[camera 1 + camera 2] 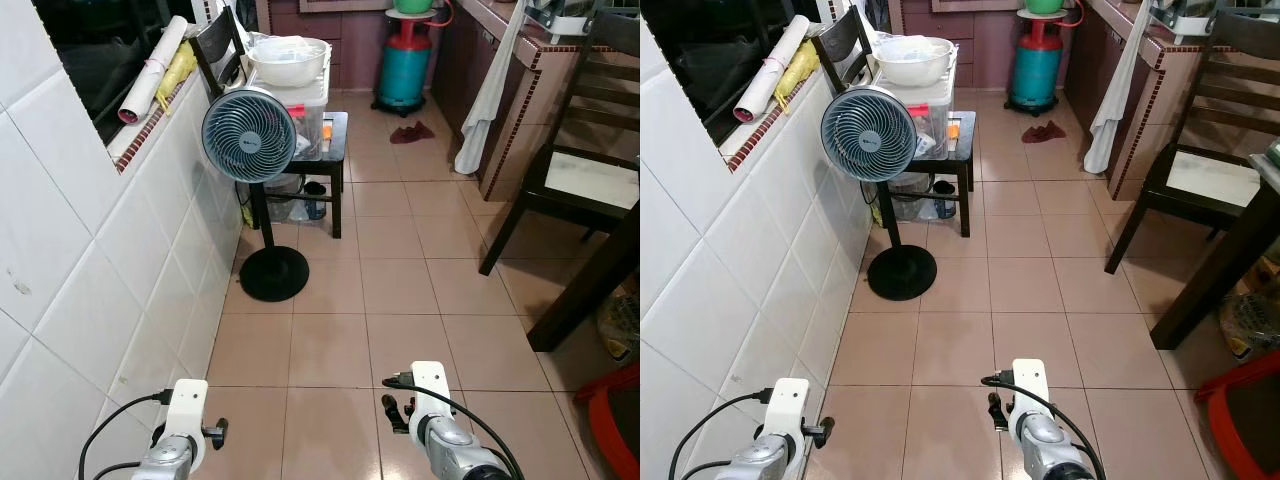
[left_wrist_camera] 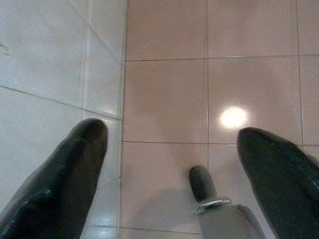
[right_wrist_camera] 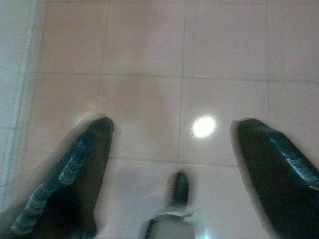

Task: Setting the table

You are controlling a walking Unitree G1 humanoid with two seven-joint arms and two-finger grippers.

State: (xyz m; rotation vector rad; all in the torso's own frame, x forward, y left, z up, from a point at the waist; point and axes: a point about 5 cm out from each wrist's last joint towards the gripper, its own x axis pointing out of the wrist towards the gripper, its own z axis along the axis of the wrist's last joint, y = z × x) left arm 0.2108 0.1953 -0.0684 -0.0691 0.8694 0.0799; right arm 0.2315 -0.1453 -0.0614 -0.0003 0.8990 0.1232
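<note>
A narrow home kitchen passage, floored in glossy pinkish-beige tiles and walled in white ceramic tiles. A grey pedestal fan stands beside a black chair stacked with a white plastic basin. A teal gas cylinder (typical cooking fuel) stands beyond, near a dark wooden dining chair.

Silver arms, white wrist blocks, black cables, left claw glossy black fingers
</note>
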